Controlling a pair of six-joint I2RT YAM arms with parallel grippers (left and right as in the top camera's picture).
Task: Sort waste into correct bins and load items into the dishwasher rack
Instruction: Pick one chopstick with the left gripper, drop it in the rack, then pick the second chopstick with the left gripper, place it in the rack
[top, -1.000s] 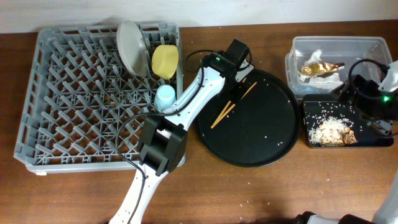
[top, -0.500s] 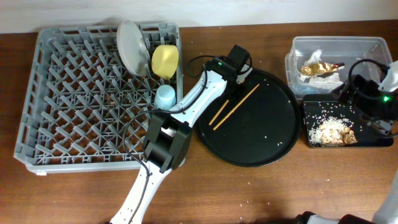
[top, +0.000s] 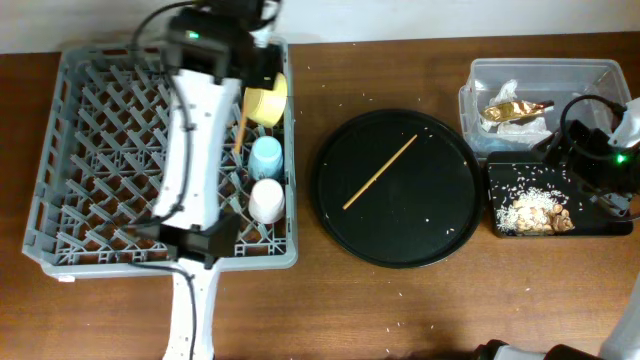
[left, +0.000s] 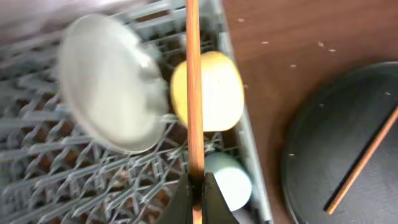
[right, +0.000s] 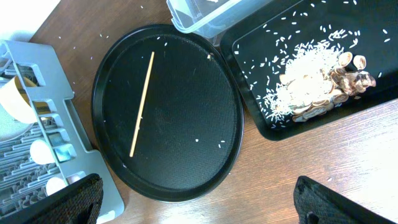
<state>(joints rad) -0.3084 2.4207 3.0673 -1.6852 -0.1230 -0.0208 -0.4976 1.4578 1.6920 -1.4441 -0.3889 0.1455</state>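
Observation:
My left gripper (left: 196, 198) is shut on one wooden chopstick (left: 194, 93), held over the back right of the grey dishwasher rack (top: 90, 130). Below it stand the pale plate (left: 112, 93) on edge, the yellow bowl (top: 266, 100), the light-blue cup (top: 266, 157) and the white cup (top: 266, 201). The other chopstick (top: 380, 172) lies on the round black tray (top: 440, 235). The clear tub (top: 585, 75) holds the napkin and gold wrapper (top: 515, 110). The shallow black tray (top: 500, 175) holds rice and scraps (top: 535, 210). My right gripper (right: 208, 208) hangs open, holding nothing.
My left arm (top: 195, 150) lies lengthwise across the rack and hides the plate from overhead. Loose rice grains dot the round tray and the wooden table (top: 400, 310). The right arm (top: 600, 160) sits over the black tray's right end.
My left gripper shut on one chopstick, lifted it off the round tray and swung left to the rack's back right. The white cup now shows. The right arm stayed still.

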